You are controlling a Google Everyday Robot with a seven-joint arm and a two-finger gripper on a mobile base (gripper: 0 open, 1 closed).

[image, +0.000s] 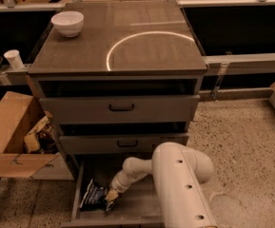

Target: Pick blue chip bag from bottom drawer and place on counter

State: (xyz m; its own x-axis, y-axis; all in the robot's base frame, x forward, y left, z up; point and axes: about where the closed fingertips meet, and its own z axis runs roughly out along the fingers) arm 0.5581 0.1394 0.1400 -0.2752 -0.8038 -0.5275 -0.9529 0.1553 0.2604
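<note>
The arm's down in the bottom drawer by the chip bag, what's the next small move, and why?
Probably finish closing the gripper on the blue chip bag, then lift it. The gripper sits at the bag's right edge, and the bag lies on the floor of the bottom drawer, not yet on the counter.

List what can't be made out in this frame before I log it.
All in the camera view:
- The gripper, low in the bottom drawer at the chip bag's right edge: whether it grips the bag is unclear.
- Drawer's right half: hidden by the arm.
- Bag lettering: too small.
- Drawer front: cut off by the bottom edge.
</note>
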